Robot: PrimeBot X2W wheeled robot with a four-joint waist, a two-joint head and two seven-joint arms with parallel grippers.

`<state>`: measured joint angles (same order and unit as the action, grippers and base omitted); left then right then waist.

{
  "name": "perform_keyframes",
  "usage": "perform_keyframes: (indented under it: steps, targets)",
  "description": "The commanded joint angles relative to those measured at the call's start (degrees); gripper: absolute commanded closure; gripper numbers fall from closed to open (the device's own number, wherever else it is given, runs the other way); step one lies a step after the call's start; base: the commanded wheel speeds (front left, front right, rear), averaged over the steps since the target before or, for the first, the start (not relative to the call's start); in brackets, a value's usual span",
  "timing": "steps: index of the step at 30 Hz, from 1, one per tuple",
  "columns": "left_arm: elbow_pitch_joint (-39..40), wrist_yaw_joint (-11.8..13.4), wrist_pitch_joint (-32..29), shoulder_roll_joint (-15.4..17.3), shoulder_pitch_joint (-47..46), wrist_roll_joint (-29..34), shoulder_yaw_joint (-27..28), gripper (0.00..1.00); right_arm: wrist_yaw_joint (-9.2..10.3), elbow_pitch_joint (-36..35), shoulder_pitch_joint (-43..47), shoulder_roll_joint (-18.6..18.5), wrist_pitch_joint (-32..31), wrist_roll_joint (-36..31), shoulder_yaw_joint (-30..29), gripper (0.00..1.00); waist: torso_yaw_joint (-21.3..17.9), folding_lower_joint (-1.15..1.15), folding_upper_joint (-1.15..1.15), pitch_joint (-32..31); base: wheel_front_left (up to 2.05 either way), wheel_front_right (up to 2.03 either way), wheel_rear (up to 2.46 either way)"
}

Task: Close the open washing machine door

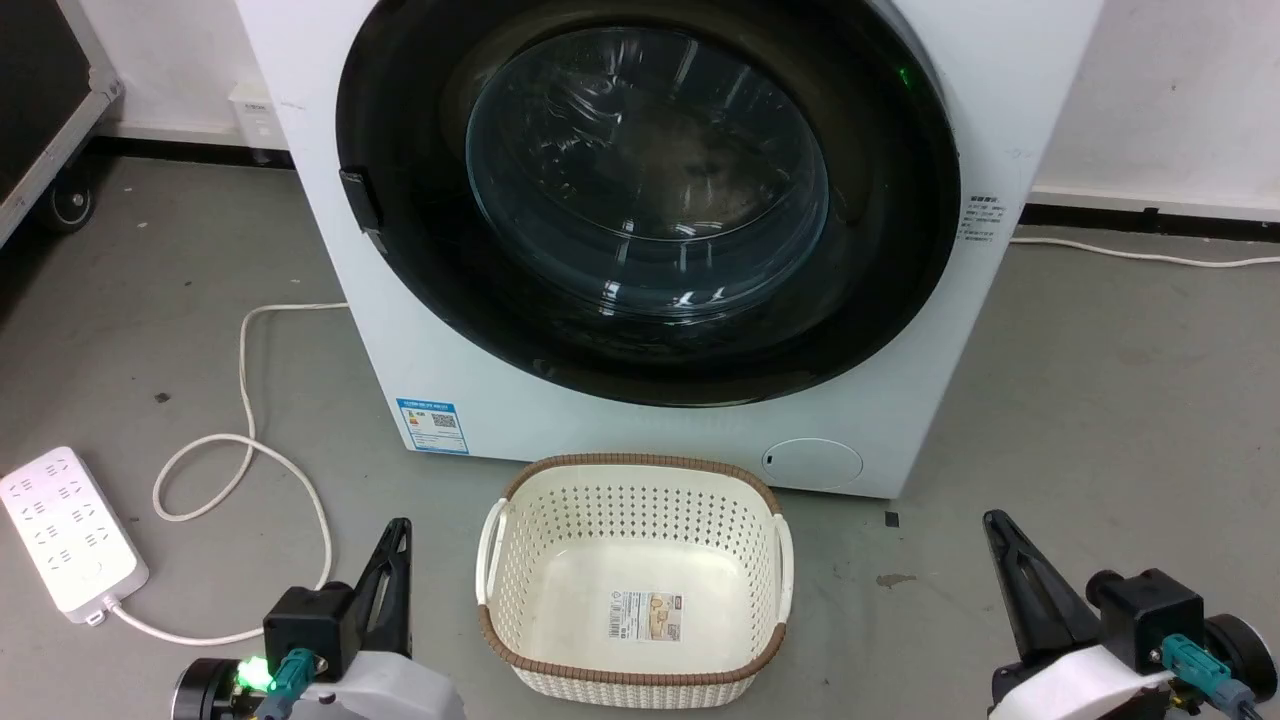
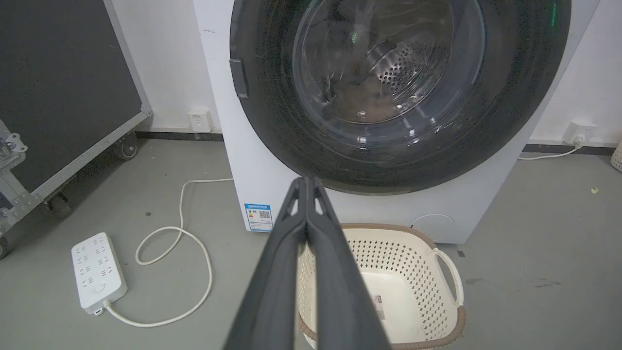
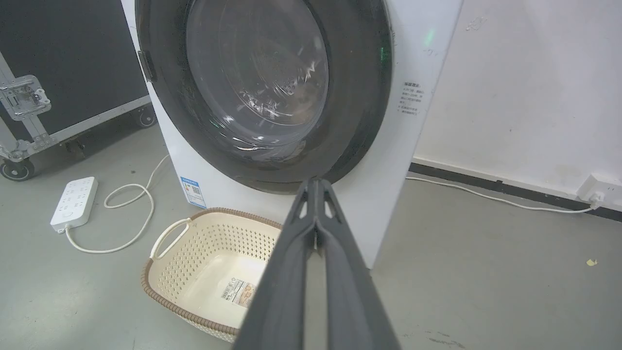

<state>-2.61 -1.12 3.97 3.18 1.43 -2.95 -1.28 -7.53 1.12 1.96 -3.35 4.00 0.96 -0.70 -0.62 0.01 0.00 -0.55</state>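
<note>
The door (image 1: 648,185) takes up the upper middle of the head view. Its black rim lies flat against the white front of the washer (image 1: 420,330), and no gap shows between the two. A small dark catch (image 1: 360,205) sits on the rim's left edge. Through the glass bowl, the left wrist view shows the holed steel drum (image 2: 403,73). A green light (image 1: 903,75) glows at the rim's upper right.

The left gripper (image 1: 400,530) is at the lower left of the head view, and the right gripper (image 1: 990,522) is at the lower right. Both point up the frame and stand well apart from the door. In each wrist view the two fingers press together at their tips and hold nothing.

Between the grippers, at the bottom centre, a cream basket (image 1: 640,505) with a brown rim stands on the grey floor (image 1: 1100,420), just in front of the washer. A label lies on its bottom.

At the left edge a white power strip (image 1: 65,530) lies on the floor, and its cable (image 1: 245,440) loops toward the washer. A black case (image 1: 40,100) on wheels fills the upper left corner.
</note>
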Motion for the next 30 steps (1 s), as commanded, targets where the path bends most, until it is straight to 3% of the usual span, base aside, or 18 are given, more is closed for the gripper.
perform_keyframes:
  steps: [1, 30]
  targets:
    - [0.42, 0.44, -0.32, -0.02, -0.68, 0.54, 0.13, 1.0, 0.03, -0.45, -0.85, 0.32, -0.32, -0.23, 0.09, 1.0, 0.02, -0.01, 0.0, 0.01, 0.0, 0.0, 0.0]
    - [2.45, 1.06, -3.7, -0.28, -1.37, 2.77, 1.19, 1.0, 0.04, -1.06, -1.88, 0.46, -3.73, -0.91, 0.65, 1.0, 0.58, -0.01, 0.0, 0.51, 0.0, 0.0, 0.0]
